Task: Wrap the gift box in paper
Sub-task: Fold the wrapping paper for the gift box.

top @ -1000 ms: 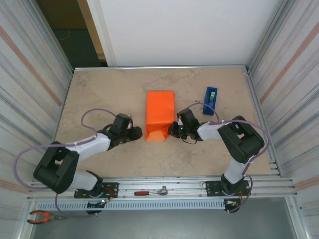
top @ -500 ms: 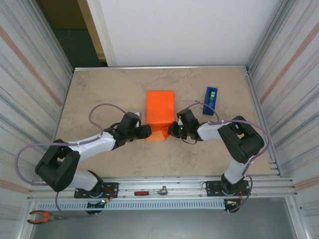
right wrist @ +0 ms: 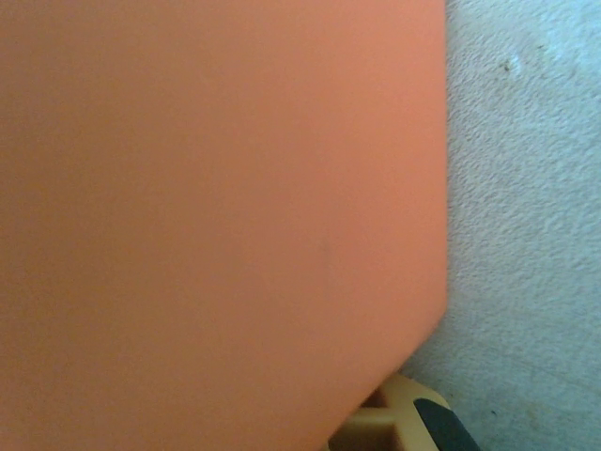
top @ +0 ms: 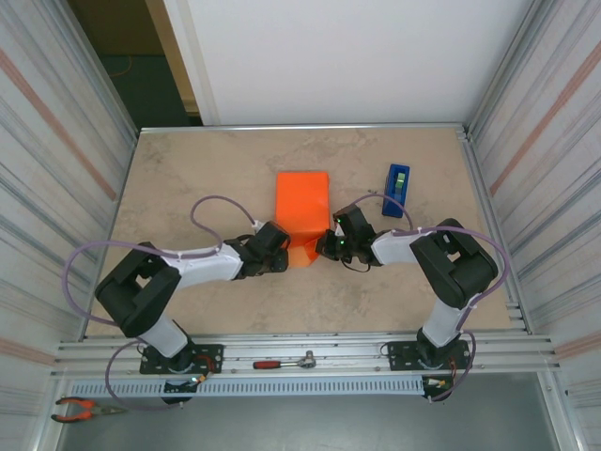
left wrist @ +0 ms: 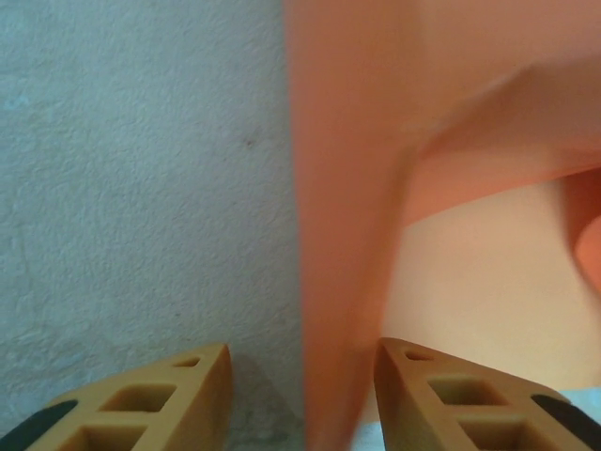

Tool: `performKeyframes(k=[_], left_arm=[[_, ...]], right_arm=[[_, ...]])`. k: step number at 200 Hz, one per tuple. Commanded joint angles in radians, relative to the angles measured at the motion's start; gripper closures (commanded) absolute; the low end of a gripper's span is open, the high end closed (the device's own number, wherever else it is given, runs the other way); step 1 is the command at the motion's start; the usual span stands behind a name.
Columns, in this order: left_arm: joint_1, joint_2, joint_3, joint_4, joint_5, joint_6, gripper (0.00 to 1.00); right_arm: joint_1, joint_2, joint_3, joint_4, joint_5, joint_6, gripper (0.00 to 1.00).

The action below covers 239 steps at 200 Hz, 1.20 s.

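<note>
The orange paper (top: 302, 202) lies folded into a block shape mid-table, and the gift box is hidden under it. My left gripper (top: 285, 258) sits at the paper's near left corner. In the left wrist view its fingers (left wrist: 178, 385) stand apart, open, with an upright edge of the paper (left wrist: 347, 235) between them, closer to the right finger. My right gripper (top: 322, 247) is at the near right corner, shut on the paper. The right wrist view has paper (right wrist: 216, 207) across most of it, with one finger (right wrist: 404, 418) peeking out below.
A blue tape dispenser (top: 397, 190) stands upright to the right of the paper. The beige table (top: 188, 178) has metal walls on both sides. A ratchet wrench (top: 286, 361) and pliers (top: 80, 408) lie on the near rail, below the arm bases.
My left arm has swung right, bringing its gripper from left of the paper up to the near left corner. The near flap now looks smaller. The right arm has stayed put.
</note>
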Motion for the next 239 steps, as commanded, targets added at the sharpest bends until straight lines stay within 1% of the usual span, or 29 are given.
performKeyframes(k=[1, 24, 41, 48, 62, 90, 104, 112, 119, 125, 129, 136, 143, 150, 162, 174, 194, 204, 213, 225, 239], left_arm=[[-0.015, 0.019, 0.031, -0.028, -0.056, -0.029, 0.59], [-0.021, 0.032, 0.040, -0.025, -0.056, -0.030, 0.66], [-0.024, 0.035, 0.045, -0.020, -0.056, -0.028, 0.77], [-0.026, 0.035, 0.047, -0.018, -0.053, -0.027, 0.79], [-0.028, 0.033, 0.055, -0.020, -0.051, -0.027, 0.79], [-0.036, 0.025, 0.069, -0.050, -0.051, -0.042, 0.71], [-0.037, 0.022, 0.076, -0.070, -0.052, -0.049, 0.71], [-0.036, 0.021, 0.075, -0.078, -0.052, -0.053, 0.72], [-0.037, 0.021, 0.075, -0.084, -0.053, -0.052, 0.77], [-0.037, 0.020, 0.076, -0.087, -0.053, -0.051, 0.88], [-0.037, 0.021, 0.076, -0.088, -0.052, -0.049, 0.94], [-0.036, 0.023, 0.078, -0.090, -0.051, -0.047, 0.97], [-0.037, 0.025, 0.080, -0.096, -0.051, -0.048, 0.97], [-0.037, 0.026, 0.082, -0.100, -0.051, -0.048, 0.93], [-0.037, 0.029, 0.085, -0.112, -0.055, -0.053, 0.79], [-0.038, 0.034, 0.090, -0.131, -0.059, -0.060, 0.68], [-0.038, 0.041, 0.095, -0.156, -0.062, -0.073, 0.62], [-0.038, 0.042, 0.094, -0.160, -0.061, -0.076, 0.61], [-0.038, 0.043, 0.093, -0.158, -0.060, -0.078, 0.64], [-0.038, 0.045, 0.092, -0.149, -0.052, -0.073, 0.70], [-0.038, 0.045, 0.099, -0.139, -0.049, -0.067, 0.81]], right_arm=[[0.020, 0.029, -0.020, -0.094, 0.016, -0.011, 1.00], [0.020, 0.029, -0.022, -0.094, 0.016, -0.012, 1.00], [0.021, 0.029, -0.022, -0.094, 0.016, -0.012, 1.00], [0.021, 0.030, -0.023, -0.094, 0.015, -0.012, 1.00], [0.021, 0.029, -0.023, -0.093, 0.015, -0.012, 1.00], [0.023, 0.030, -0.025, -0.091, 0.016, -0.012, 1.00], [0.023, 0.030, -0.025, -0.090, 0.015, -0.012, 1.00], [0.022, 0.031, -0.025, -0.090, 0.015, -0.012, 1.00], [0.022, 0.031, -0.024, -0.091, 0.016, -0.012, 1.00], [0.023, 0.031, -0.024, -0.089, 0.016, -0.012, 1.00], [0.023, 0.030, -0.024, -0.089, 0.016, -0.012, 1.00], [0.022, 0.031, -0.024, -0.089, 0.015, -0.012, 1.00], [0.023, 0.034, -0.021, -0.089, 0.015, -0.012, 1.00], [0.024, 0.034, -0.023, -0.089, 0.014, -0.012, 1.00], [0.024, 0.036, -0.023, -0.088, 0.015, -0.011, 1.00], [0.023, 0.036, -0.022, -0.087, 0.014, -0.010, 1.00], [0.024, 0.036, -0.021, -0.089, 0.015, -0.010, 1.00], [0.024, 0.035, -0.021, -0.089, 0.013, -0.010, 1.00], [0.024, 0.036, -0.021, -0.089, 0.014, -0.010, 1.00], [0.024, 0.035, -0.021, -0.089, 0.015, -0.010, 1.00], [0.024, 0.037, -0.021, -0.089, 0.016, -0.010, 1.00]])
